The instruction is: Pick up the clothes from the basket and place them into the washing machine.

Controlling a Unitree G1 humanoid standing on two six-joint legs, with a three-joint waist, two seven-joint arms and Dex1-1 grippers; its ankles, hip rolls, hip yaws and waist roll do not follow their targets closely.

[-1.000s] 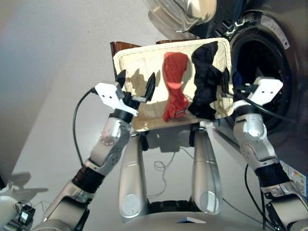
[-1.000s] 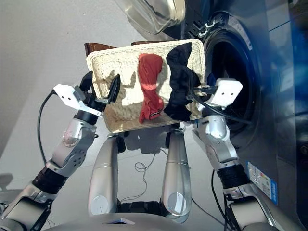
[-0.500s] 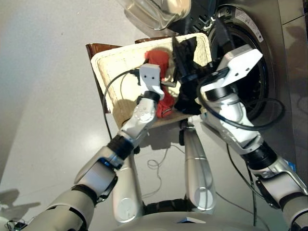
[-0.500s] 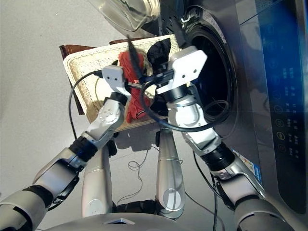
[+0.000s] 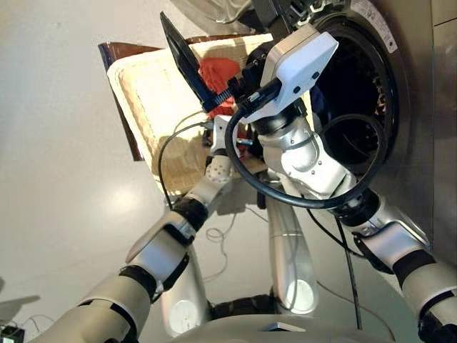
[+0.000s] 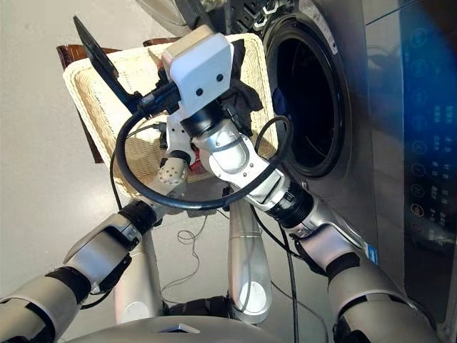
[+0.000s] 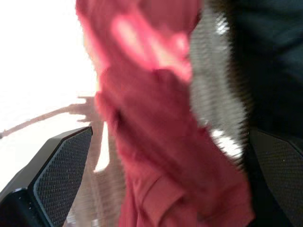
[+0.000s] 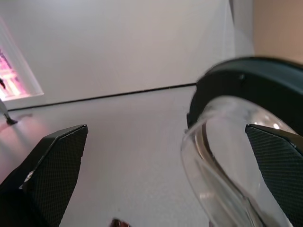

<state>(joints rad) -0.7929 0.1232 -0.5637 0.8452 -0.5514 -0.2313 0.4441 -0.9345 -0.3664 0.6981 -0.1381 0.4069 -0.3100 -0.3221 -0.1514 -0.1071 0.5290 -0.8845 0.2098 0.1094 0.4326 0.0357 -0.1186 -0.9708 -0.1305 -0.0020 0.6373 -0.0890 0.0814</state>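
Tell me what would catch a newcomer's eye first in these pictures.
The right arm fills the middle of the head views, its right gripper raised with open fingers toward the washing machine's glass door. Beneath it, the left gripper hangs open over the coral red garment in the basket. The washing machine stands to the right, its drum open and dark.

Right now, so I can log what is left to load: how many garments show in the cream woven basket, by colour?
Coral red soft fabric garment: 1
Black soft fabric garment: 1
Navy blue: 0 in view
Total: 2 showing in the cream-white woven basket
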